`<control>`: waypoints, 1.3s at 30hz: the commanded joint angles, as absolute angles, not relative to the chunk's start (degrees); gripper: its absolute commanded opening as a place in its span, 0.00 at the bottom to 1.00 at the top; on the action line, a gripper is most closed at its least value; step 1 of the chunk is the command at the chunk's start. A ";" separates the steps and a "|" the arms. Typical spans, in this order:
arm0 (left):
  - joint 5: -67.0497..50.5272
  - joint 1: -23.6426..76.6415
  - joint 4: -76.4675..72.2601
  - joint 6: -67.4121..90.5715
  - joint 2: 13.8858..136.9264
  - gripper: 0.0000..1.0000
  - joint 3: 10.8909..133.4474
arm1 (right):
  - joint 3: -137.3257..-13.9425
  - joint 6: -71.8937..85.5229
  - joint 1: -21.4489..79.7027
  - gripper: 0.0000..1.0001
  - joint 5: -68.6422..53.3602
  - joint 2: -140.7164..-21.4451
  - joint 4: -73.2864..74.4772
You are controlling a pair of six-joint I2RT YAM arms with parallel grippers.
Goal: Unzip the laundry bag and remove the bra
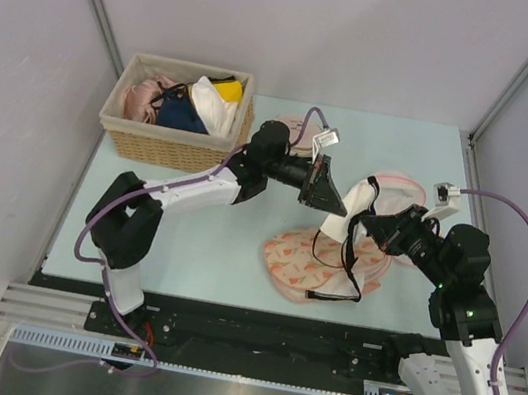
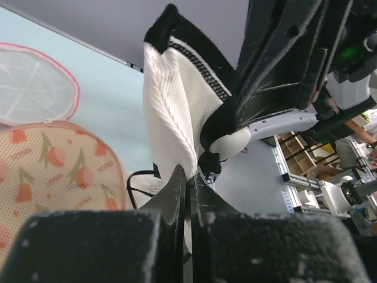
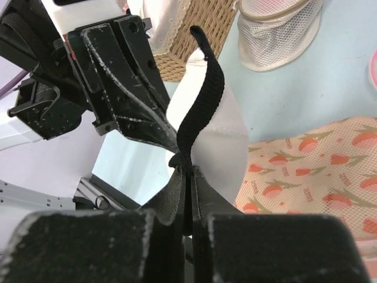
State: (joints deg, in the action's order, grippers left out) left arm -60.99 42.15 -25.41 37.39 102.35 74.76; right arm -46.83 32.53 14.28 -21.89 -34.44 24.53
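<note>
The left jaws are pressed together on a fold of the white ribbed fabric of the bra (image 2: 174, 118). The right jaws are also pressed together and pinch the bra's black strap (image 3: 203, 112) close to where it meets the white cup. The two sets of jaws sit just beside each other, almost tip to tip, with the garment bunched between them.

This two-point hold looks meant to carry the bra up and clear of the laundry bag (image 1: 294, 258), one arm taking the padded cup and the other keeping the strap from catching. It may equally be a hand-over between arms; the pictures do not settle which.

Seen from above, the bra hangs in the air over the right half of the worktop (image 1: 196, 237), above the far right part of the bag. Its long axis runs mostly up and down. The white cup is on top at the jaws, and thin black straps trail down in a loop toward the near edge. Whether that loop touches the bag cannot be told.

The bag lies flat on the worktop, its peach print facing up and its long axis running left to right. Just beyond it lies a round mesh bag (image 2: 35, 88) with a pink rim. A wicker basket (image 1: 166, 146) of garments stands well apart at the far left.
</note>
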 commanded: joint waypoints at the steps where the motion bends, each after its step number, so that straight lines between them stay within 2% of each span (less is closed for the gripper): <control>1: -59.16 42.71 -14.63 30.60 100.55 0.00 79.10 | -46.93 33.31 14.50 0.00 -21.36 -33.84 22.50; 4: -54.94 42.71 -5.84 26.38 100.28 0.00 83.92 | -46.93 33.84 14.50 0.03 -20.40 -34.01 23.03; 6: -52.23 42.63 -2.31 24.18 99.32 0.00 85.34 | -46.93 34.19 14.50 0.30 -20.22 -34.36 23.47; 7: -51.16 42.63 -1.50 23.56 98.79 0.00 86.21 | -46.93 34.54 14.59 0.50 -19.87 -34.45 23.55; 9: -46.70 42.63 2.78 21.02 97.22 0.01 87.44 | -46.93 34.80 14.50 0.59 -18.99 -33.67 24.26; 10: -45.19 42.37 4.55 20.22 96.95 0.00 89.37 | -47.02 34.80 14.41 0.68 -17.42 -33.14 24.61; 12: -43.43 41.49 8.59 18.64 96.51 0.00 91.66 | -47.72 34.54 14.33 0.76 -14.96 -31.13 25.92; 14: -42.98 40.44 9.84 18.63 95.63 0.00 94.39 | -49.64 34.02 14.24 0.78 -12.76 -29.63 28.02; 21: -35.17 37.09 15.99 15.92 90.62 0.00 103.44 | -52.12 34.63 14.24 0.80 10.78 -21.45 36.99; 27: -28.05 33.76 19.68 14.85 89.21 0.01 113.89 | -52.12 38.32 14.24 0.80 19.67 -19.60 43.15; 31: -24.09 29.54 19.34 17.66 88.95 0.00 121.44 | -52.12 38.41 14.33 0.79 20.39 -19.78 44.73; 39: -19.52 24.26 13.10 23.29 86.31 0.00 127.96 | -52.12 38.32 14.41 0.79 20.31 -20.21 45.62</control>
